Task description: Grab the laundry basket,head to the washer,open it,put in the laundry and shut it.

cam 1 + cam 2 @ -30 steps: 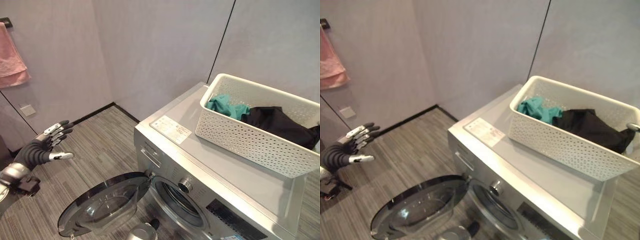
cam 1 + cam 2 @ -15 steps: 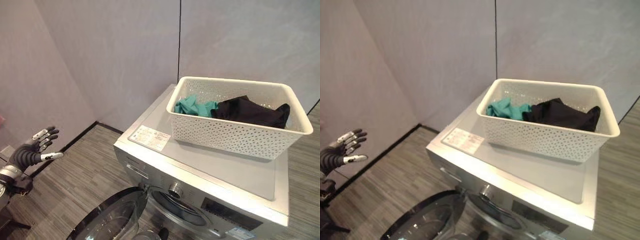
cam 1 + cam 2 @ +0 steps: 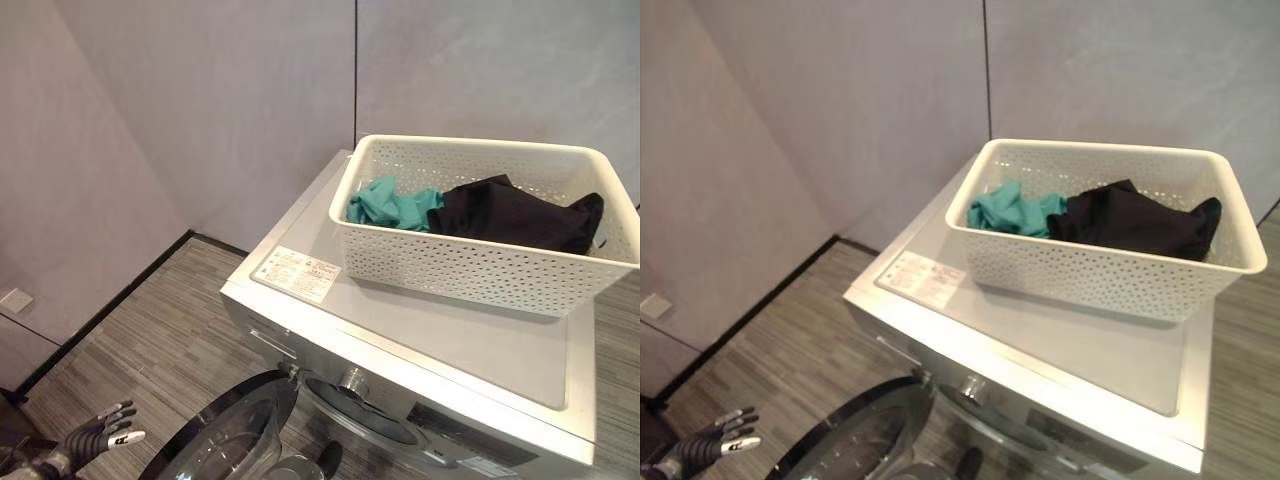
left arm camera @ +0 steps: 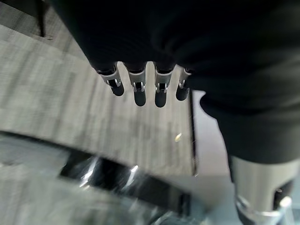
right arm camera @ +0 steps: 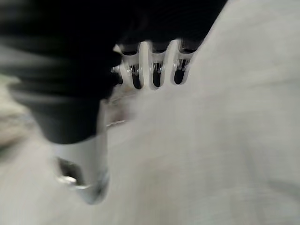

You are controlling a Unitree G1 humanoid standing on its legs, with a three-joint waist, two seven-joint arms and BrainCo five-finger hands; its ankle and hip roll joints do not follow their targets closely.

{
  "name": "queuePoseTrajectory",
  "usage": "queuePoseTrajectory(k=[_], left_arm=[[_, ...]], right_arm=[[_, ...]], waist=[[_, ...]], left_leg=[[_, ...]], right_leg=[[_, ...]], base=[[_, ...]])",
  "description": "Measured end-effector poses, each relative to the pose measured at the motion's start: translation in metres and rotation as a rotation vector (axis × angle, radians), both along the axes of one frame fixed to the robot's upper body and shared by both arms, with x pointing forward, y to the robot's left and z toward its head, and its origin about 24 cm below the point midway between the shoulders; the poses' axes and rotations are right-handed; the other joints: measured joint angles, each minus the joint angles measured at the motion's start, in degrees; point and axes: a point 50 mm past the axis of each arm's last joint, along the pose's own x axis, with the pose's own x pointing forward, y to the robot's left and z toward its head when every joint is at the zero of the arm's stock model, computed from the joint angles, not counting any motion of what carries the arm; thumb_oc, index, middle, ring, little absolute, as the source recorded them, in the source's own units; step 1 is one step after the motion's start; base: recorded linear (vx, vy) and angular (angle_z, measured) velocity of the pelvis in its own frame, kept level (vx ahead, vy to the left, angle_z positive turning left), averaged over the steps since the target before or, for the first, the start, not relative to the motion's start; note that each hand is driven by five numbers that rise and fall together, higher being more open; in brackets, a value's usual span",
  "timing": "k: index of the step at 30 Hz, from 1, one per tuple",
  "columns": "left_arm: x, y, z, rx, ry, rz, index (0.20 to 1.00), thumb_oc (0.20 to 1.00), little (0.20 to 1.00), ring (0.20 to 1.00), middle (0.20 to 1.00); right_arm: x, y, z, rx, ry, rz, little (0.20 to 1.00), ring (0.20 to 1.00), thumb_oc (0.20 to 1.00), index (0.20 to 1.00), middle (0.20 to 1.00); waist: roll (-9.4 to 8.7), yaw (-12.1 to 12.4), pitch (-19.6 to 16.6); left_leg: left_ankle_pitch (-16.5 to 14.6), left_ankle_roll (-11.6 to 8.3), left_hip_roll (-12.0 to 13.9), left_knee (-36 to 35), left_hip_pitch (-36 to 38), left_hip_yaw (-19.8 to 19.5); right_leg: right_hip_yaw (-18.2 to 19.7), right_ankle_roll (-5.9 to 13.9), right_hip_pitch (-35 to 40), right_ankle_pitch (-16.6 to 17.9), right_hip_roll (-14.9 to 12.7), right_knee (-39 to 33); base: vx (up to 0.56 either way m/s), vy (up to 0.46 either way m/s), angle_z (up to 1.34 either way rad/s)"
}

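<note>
The left hand [image 3: 103, 440] was held empty with fingers straight, just beside the open door [image 3: 225, 435]; the soft, light clothes [image 3: 480, 212], well above it, could be bunched anywhere.

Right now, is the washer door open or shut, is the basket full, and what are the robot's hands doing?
Washer door: swung open.
Laundry basket: upright on top of the washer, not held.
Teal cloth and black cloth: lying in the basket.
Left hand: open, holding nothing, low beside the door.
Right hand: open, holding nothing.
</note>
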Motion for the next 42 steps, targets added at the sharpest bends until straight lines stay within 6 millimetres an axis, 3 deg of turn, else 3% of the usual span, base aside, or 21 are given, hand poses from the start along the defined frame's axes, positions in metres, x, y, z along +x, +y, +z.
queuePoseTrajectory(k=[3, 6, 8, 10, 11, 13, 14, 22, 33, 42], left_arm=[[0.004, -0.005, -0.015, 0.011, 0.026, -0.021, 1.0, 1.0, 1.0, 1.0, 1.0], [0.003, -0.01, -0.035, 0.04, 0.034, 0.053, 1.0, 1.0, 1.0, 1.0, 1.0], [0.001, -0.017, -0.055, 0.07, 0.055, 0.159, 1.0, 1.0, 1.0, 1.0, 1.0], [0.001, -0.029, -0.074, 0.05, 0.061, 0.266, 1.0, 1.0, 1.0, 1.0, 1.0], [0.0, -0.044, -0.084, 0.011, 0.062, 0.27, 1.0, 1.0, 1.0, 1.0, 1.0], [-0.001, -0.063, -0.097, -0.028, 0.079, 0.31, 1.0, 1.0, 1.0, 1.0, 1.0], [-0.003, -0.068, -0.099, -0.034, 0.082, 0.315, 1.0, 1.0, 1.0, 1.0, 1.0], [-0.004, -0.057, -0.091, 0.031, 0.024, 0.309, 1.0, 1.0, 1.0, 1.0, 1.0], [0.009, -0.06, -0.087, 0.09, -0.031, 0.259, 1.0, 1.0, 1.0, 1.0, 1.0], [0.01, -0.06, -0.086, 0.158, -0.029, 0.196, 1.0, 1.0, 1.0, 1.0, 1.0]], right_arm=[[-0.004, 0.015, -0.022, 0.047, 0.05, 0.044, 1.0, 1.0, 1.0, 1.0, 1.0], [0.001, 0.054, -0.071, 0.176, 0.116, 0.14, 1.0, 1.0, 1.0, 1.0, 1.0], [-0.001, 0.093, -0.108, 0.316, 0.149, 0.176, 1.0, 1.0, 1.0, 1.0, 1.0], [0.004, 0.15, -0.147, 0.486, 0.205, 0.252, 1.0, 1.0, 1.0, 1.0, 1.0], [0.006, 0.189, -0.167, 0.605, 0.252, 0.305, 1.0, 1.0, 1.0, 1.0, 1.0], [0.015, 0.22, -0.179, 0.684, 0.254, 0.377, 1.0, 1.0, 1.0, 1.0, 1.0], [0.017, 0.228, -0.182, 0.714, 0.246, 0.386, 1.0, 1.0, 1.0, 1.0, 1.0], [0.011, 0.224, -0.181, 0.69, 0.316, 0.491, 1.0, 1.0, 1.0, 1.0, 1.0], [-0.011, 0.226, -0.181, 0.705, 0.432, 0.572, 1.0, 1.0, 1.0, 1.0, 1.0], [0.003, 0.228, -0.182, 0.69, 0.449, 0.668, 1.0, 1.0, 1.0, 1.0, 1.0]], waist=[[-1.07, -1.48, 0.03], [-3.42, -1.19, -0.09], [-4.51, -0.75, 0.38], [-4.53, -0.28, 0.75], [-2.35, 0.0, 0.41], [0.1, -0.35, 0.11], [0.43, -0.45, -0.07], [-2.35, -0.32, -1.6], [-2.59, -0.59, -1.7], [-3.05, -0.44, -1.6]], left_leg=[[0.08, -0.1, 0.62, -0.55, 0.25, 0.03], [0.1, -0.17, 0.83, -0.64, 0.18, -0.04], [0.02, -0.25, 0.92, -0.54, -0.04, -0.12], [0.06, -0.34, 0.74, -0.4, -0.14, -0.15], [0.13, -0.39, 0.42, -0.3, -0.21, -0.19], [0.07, -0.57, 0.02, -0.04, -0.65, -0.28], [0.1, -0.6, 0.02, 0.09, -0.9, -0.29], [0.66, -0.86, 0.5, -0.39, -0.93, -1.38], [1.98, -1.1, 0.68, -1.73, -0.91, -1.58], [2.3, -1.18, 0.82, -1.82, -0.96, -1.59]], right_leg=[[0.05, -0.15, 0.02, 0.1, 0.45, -0.32], [0.03, -0.33, 0.15, 0.21, 0.81, -0.85], [-0.01, -0.44, 0.11, 0.18, 0.93, -1.06], [-0.31, -0.58, 0.24, 0.29, 1.01, -1.06], [-0.45, -0.44, 0.28, 0.5, 0.75, -1.03], [-1.07, -0.15, 0.38, 0.68, 0.57, -1.08], [-1.31, -0.1, 0.2, 0.71, 0.49, -1.08], [-2.17, -0.2, 0.25, 0.82, 1.08, -1.35], [-2.96, -0.22, 0.04, 1.13, 1.25, -1.54], [-2.98, -0.28, 0.0, 1.36, 1.41, -1.63]], base=[[-0.01, 0.011, 0.0], [0.0, 0.0, 0.0], [-0.01, 0.028, 0.05], [0.0, 0.025, 0.09], [0.01, 0.017, 0.12], [0.02, 0.004, 0.15], [0.03, -0.003, 0.17], [0.01, -0.003, 0.04], [0.0, -0.007, 0.04], [0.0, 0.0, 0.0]])
